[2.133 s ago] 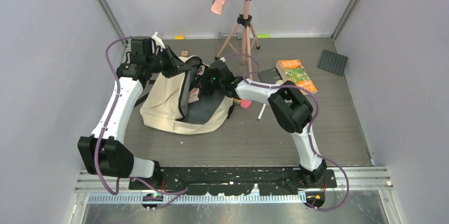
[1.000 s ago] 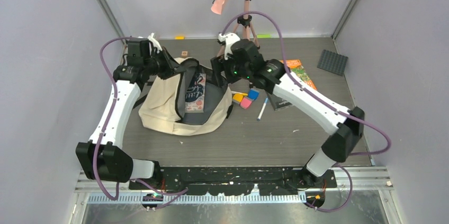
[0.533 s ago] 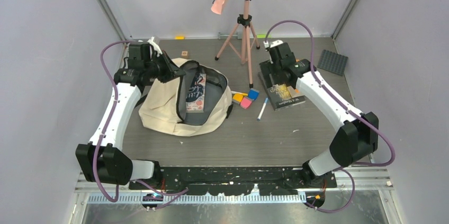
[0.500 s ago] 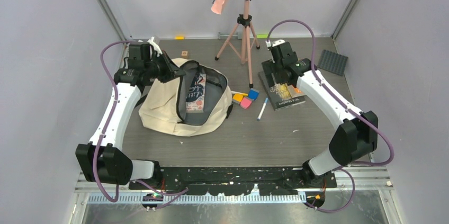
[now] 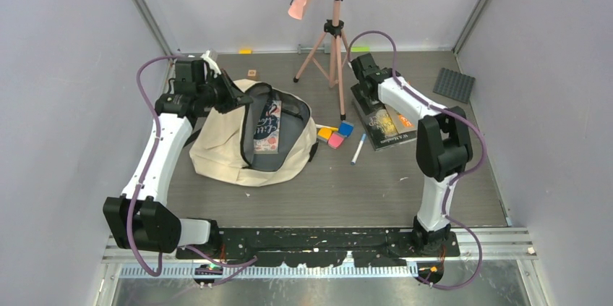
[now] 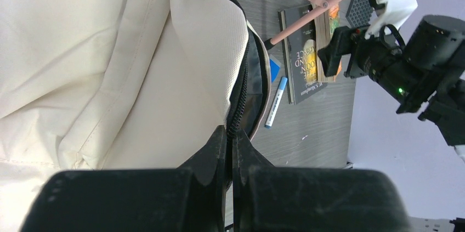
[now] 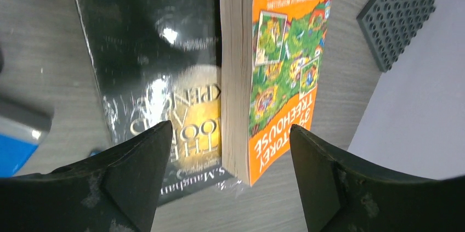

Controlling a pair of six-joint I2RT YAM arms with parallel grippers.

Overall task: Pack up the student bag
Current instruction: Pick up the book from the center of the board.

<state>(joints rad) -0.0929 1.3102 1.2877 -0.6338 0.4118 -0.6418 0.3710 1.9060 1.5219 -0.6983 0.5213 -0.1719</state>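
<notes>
The student bag, a beige backpack, lies left of centre with its mouth open and a book inside. My left gripper is shut on the bag's black zip edge, holding the opening up; its fingertips pinch the zip. My right gripper hangs open over two books at the right. An orange paperback lies partly on a black book. The near end of the orange one sits between my right gripper's spread fingers, untouched.
Orange, blue and pink blocks and a blue-capped marker lie between bag and books. A pink tripod stands at the back. A grey studded plate is at the far right, a small wooden cube behind the bag.
My right arm has left the bag's mouth and swung right over the two books, its elbow folding in. The book stays in the bag. The left gripper holds still.
</notes>
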